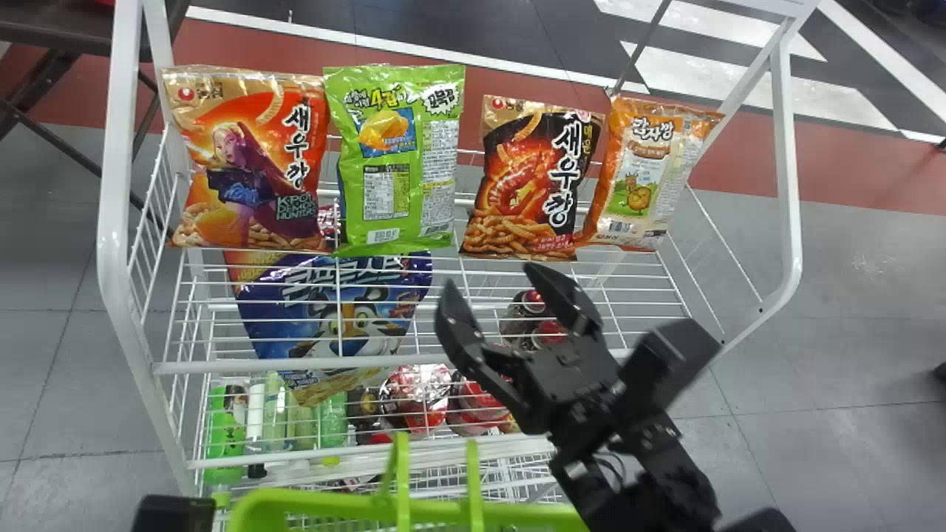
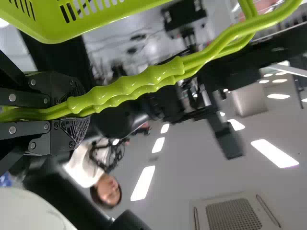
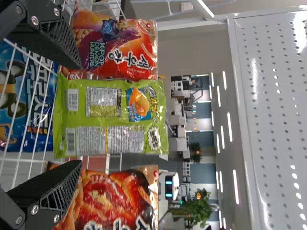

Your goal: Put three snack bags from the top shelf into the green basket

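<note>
In a row along the back of the top shelf [image 1: 295, 366], across the upper half of the head view: an orange snack bag [image 1: 247, 162] at upper left, a green snack bag [image 1: 399, 159] just beside it, a dark red snack bag [image 1: 521, 185] right of centre, and an orange-and-cream snack bag [image 1: 643, 174] at upper right, all upright, with a gap between the green and the dark red. At centre right of that same view, just short of the bags and over the wires: the right gripper [image 1: 491, 295], wide open, with nothing between its fingers. In the right wrist view, at the left of the frame, fingers well apart, with the green bag beyond and between them and apart from both. Along the bottom of the head view, in front of the rack: the green basket [image 1: 255, 510], with two handles [image 1: 403, 473] upright at its near middle. At the left of the left wrist view: the left gripper [image 2: 81, 109], drawn in tight around the basket's handles. Below the top shelf, left of centre in the head view: a blue bag [image 1: 332, 318], and lower down, bottles [image 1: 225, 436] and round red packs [image 1: 417, 399].
</note>
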Controlling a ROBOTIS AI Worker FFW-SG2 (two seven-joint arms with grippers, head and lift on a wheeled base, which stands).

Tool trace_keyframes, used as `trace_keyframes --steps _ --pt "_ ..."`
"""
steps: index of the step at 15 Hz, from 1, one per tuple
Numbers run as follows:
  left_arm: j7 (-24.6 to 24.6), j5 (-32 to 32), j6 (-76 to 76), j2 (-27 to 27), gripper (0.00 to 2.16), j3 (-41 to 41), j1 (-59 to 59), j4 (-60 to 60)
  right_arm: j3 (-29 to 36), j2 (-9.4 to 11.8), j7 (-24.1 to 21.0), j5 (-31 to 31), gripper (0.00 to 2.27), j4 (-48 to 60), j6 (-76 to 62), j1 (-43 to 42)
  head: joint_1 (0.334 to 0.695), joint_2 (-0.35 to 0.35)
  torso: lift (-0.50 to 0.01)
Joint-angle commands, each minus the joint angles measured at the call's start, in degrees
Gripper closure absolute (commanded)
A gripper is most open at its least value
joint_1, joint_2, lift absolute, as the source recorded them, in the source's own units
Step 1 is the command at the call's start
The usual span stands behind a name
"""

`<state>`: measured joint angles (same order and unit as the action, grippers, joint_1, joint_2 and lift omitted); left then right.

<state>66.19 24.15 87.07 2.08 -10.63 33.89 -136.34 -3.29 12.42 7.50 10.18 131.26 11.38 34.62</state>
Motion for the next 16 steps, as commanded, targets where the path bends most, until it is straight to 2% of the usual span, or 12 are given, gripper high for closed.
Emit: trace_keyframes --steps 1,3,6,7,8,13,14,15,16 --pt "-0.3 -2.3 0.1 0.1 1.4 -1.1 0.3 -0.9 -3.4 -0.4 0.7 -0.6 0.12 -2.1 7.0 -8.2 0.695 -0.35 -0.045" --pt "-0.1 -1.9 0.1 -0.1 1.4 -0.8 0.0 -0.6 -7.3 -1.1 0.7 -0.8 0.12 -6.7 14.4 -17.0 0.695 -0.35 -0.045" --pt "0.0 -2.0 0.4 -0.2 1.4 -0.7 0.0 -0.6 -11.5 -2.9 1.1 -0.9 0.12 -14.9 16.5 -26.5 0.695 -0.35 -0.045" --pt "0.0 -2.0 0.4 -0.3 1.4 -0.7 0.0 -0.5 -12.0 -3.9 1.5 -1.1 0.12 -16.5 16.7 -28.1 0.695 -0.332 -0.045" --pt "0.0 -2.0 0.4 -0.3 1.4 -0.7 -0.1 -0.5 -12.8 -4.7 1.5 -1.1 0.12 -18.0 17.2 -29.8 0.695 -0.282 -0.045" --pt "0.0 -2.1 1.7 -0.5 1.4 -0.7 -0.5 -0.2 -15.1 -8.6 4.2 -0.3 0.15 -25.0 22.3 -37.3 0.695 -0.18 -0.045" --pt "-0.1 -2.1 1.7 -0.5 1.4 -0.7 -0.5 -0.2 -15.5 -9.3 5.8 -0.3 0.28 -26.3 24.8 -39.1 0.695 -0.18 -0.045" --pt "-0.1 -2.1 1.7 -0.5 1.4 -0.7 -0.5 -0.1 -16.0 -9.8 6.8 -0.3 0.51 -27.4 27.1 -40.8 0.695 -0.147 -0.045" --pt "-0.1 -2.1 1.7 -0.5 1.4 -0.7 -0.5 -0.1 -16.3 -10.0 7.3 -0.3 0.86 -27.8 29.7 -42.0 0.695 -0.132 -0.045"
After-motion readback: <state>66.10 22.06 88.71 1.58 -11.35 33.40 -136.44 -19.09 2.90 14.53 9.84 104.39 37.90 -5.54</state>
